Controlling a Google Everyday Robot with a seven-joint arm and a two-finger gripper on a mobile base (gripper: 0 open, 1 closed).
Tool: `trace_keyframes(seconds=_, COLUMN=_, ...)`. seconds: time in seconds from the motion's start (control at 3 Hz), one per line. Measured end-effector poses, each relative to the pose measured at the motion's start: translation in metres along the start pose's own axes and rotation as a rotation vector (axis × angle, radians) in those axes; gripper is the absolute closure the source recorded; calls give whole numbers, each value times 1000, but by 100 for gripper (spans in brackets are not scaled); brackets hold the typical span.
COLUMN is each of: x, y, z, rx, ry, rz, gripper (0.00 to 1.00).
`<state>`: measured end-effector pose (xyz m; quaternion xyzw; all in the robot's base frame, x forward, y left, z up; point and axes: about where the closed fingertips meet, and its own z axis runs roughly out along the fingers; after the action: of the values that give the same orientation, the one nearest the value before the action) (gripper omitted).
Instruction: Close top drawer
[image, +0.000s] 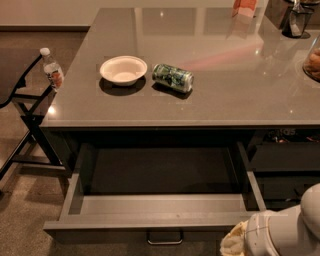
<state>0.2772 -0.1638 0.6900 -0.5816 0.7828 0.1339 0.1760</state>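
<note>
The top drawer (150, 204) stands pulled far out from under the grey counter (235, 75); its inside looks bare, with lighter grey walls, and its small metal handle (165, 237) sits centred on the front, at the lower edge of the view. The gripper (231, 244) is at the bottom right corner, a cream-coloured tip on a white arm (287, 230), just beside the right end of the drawer front; whether it touches the front cannot be told, and whether it is open or closed cannot be told either.

On the counter a white bowl (123, 69) stands upright near the left side; a green can (172, 77) lies on its side just to the right of it, close but apart. At the far right corner stands a dark container (296, 20). On the left edge of the counter a clear bottle (52, 70) with a white cap stands upright beside a dark chair (25, 107); the floor (30, 210) below is speckled brown.
</note>
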Motion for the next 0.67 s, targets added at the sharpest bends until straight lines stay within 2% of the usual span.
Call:
trace_keyframes(seconds=0.33, x=9, y=-6, z=24, rx=14, ry=23, rz=-10, gripper=100)
trace_keyframes(seconds=0.67, x=9, y=-8, z=24, rx=22, ry=24, rz=-11, gripper=82)
